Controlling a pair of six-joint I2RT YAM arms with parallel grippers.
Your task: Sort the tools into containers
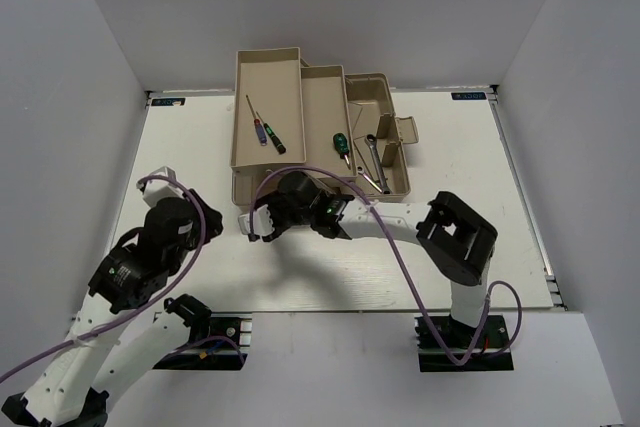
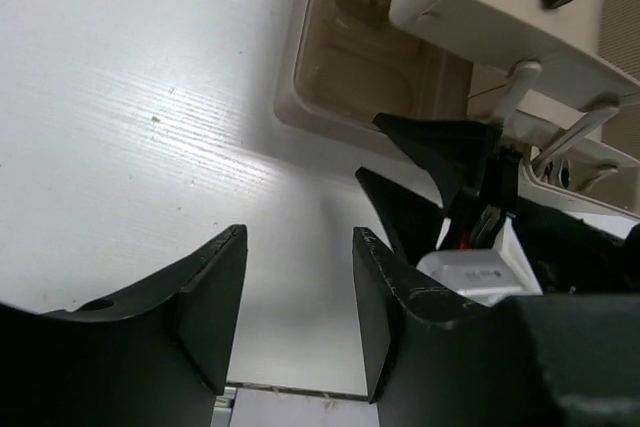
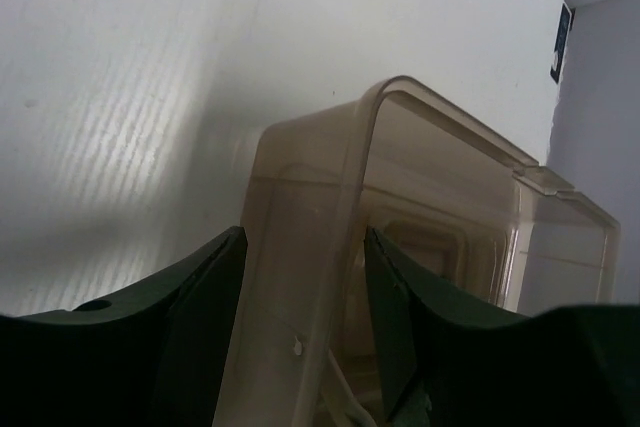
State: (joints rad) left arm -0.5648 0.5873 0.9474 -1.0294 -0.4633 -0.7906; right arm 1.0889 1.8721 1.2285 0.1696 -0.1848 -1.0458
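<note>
The toolbox (image 1: 240,190) stands open with its beige trays fanned out. The left tray (image 1: 285,72) holds a thin precision screwdriver (image 1: 255,117) and a black-handled screwdriver (image 1: 275,139). The middle tray (image 1: 322,97) holds a green-handled screwdriver (image 1: 342,145). The right tray (image 1: 400,182) holds two silver wrenches (image 1: 372,162). My right gripper (image 1: 264,223) reaches left to the box's front corner. Its jaws (image 3: 305,237) are open astride the edge of the translucent brown lid (image 3: 300,277). My left gripper (image 2: 300,237) is open and empty over bare table, left of the box.
White walls enclose the table on the left, the back and the right. The right arm (image 1: 400,227) lies across the table in front of the toolbox. In the left wrist view, the right gripper's fingers (image 2: 440,147) sit by the box base (image 2: 340,77).
</note>
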